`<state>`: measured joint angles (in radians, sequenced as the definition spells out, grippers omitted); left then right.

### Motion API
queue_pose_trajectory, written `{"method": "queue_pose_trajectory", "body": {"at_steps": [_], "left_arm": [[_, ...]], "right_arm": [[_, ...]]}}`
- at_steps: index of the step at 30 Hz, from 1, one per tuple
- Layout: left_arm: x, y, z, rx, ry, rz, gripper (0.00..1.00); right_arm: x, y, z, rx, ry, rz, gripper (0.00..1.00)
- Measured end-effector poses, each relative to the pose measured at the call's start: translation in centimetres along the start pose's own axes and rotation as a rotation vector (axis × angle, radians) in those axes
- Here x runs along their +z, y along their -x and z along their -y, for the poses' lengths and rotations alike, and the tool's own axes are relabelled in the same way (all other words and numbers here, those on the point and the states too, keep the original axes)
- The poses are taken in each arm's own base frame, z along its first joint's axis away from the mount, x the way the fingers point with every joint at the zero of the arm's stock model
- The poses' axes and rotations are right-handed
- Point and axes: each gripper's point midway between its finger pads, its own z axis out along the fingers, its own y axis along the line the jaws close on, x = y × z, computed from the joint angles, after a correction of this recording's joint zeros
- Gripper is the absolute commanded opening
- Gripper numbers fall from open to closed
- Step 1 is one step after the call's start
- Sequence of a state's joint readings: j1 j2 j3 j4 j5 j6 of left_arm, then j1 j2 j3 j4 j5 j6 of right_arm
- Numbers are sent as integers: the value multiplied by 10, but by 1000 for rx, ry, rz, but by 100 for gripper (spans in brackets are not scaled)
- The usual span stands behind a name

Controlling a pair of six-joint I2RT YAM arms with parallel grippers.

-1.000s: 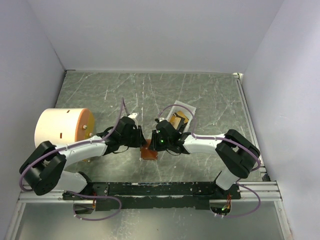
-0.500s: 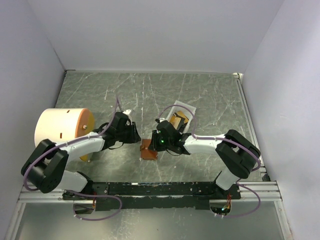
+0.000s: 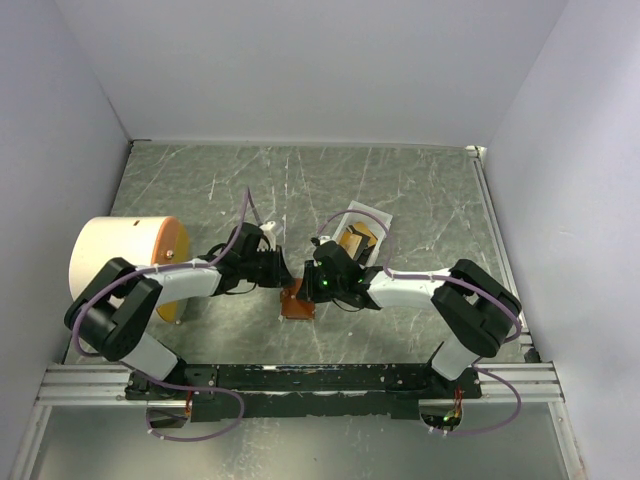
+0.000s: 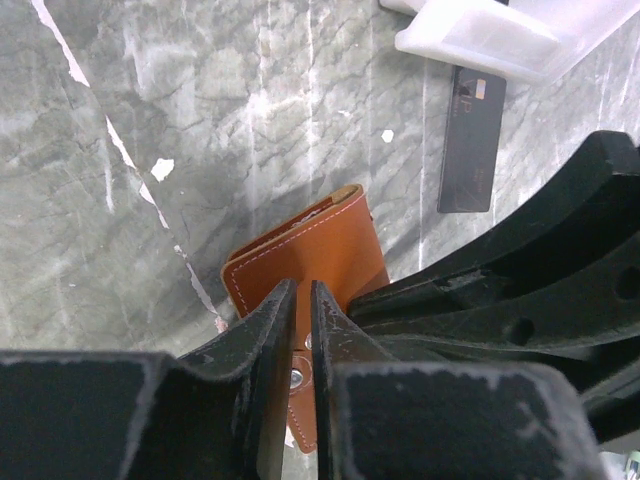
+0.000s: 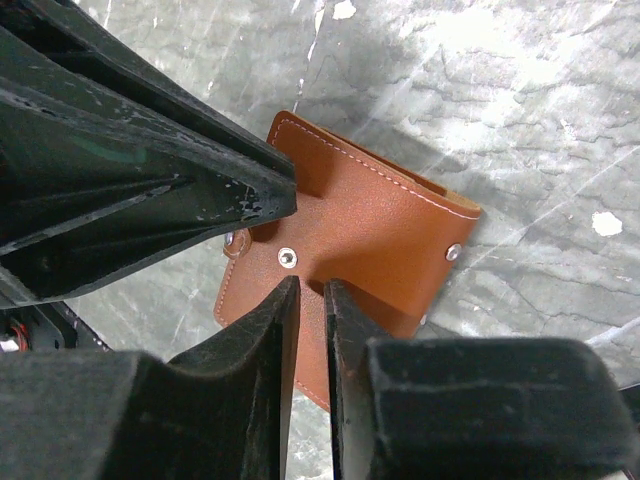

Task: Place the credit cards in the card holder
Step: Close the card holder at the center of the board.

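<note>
Directly over the folded card holder (image 3: 297, 304), left gripper (image 4: 303, 300) and right gripper (image 5: 312, 295) showed jaws nearly together, grip undeterminable; opening likely required one pinning the body, the other peeling the cover, a dark credit card (image 4: 472, 140) lying beyond

Grey-green marbled surface (image 3: 420, 190), pale veins and a few white flecks, walled on three sides. Lying directly on it:

- Brown leather folding wallet (image 3: 297, 303), flat, near the middle toward the near edge. It has white stitching and metal snap studs on the outside (image 5: 370, 225).
- White rectangular plastic tray (image 3: 362, 232), behind and right of the wallet, set at an angle and not touching it.
- Dark thin rectangular card (image 4: 472, 140), flat, one short end at the tray's rim (image 4: 480, 35) (touching or tucked under, can't tell). Bare stone lies between the card and the wallet.
- Cream cylinder with an orange end (image 3: 120, 258), at the left edge, well apart from the rest.
</note>
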<state>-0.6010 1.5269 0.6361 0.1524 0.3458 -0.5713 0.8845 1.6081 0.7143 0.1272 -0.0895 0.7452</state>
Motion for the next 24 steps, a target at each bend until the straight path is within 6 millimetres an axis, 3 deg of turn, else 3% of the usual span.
{"method": "queue_pose_trajectory", "body": {"at_steps": [10, 24], "left_arm": [[4, -6, -6, -9, 18, -21, 21], [3, -7, -5, -36, 16, -17, 22]], "right_arm": [[-5, 3, -11, 52, 37, 1, 29], [-1, 16, -30, 103, 93, 21, 31]]}}
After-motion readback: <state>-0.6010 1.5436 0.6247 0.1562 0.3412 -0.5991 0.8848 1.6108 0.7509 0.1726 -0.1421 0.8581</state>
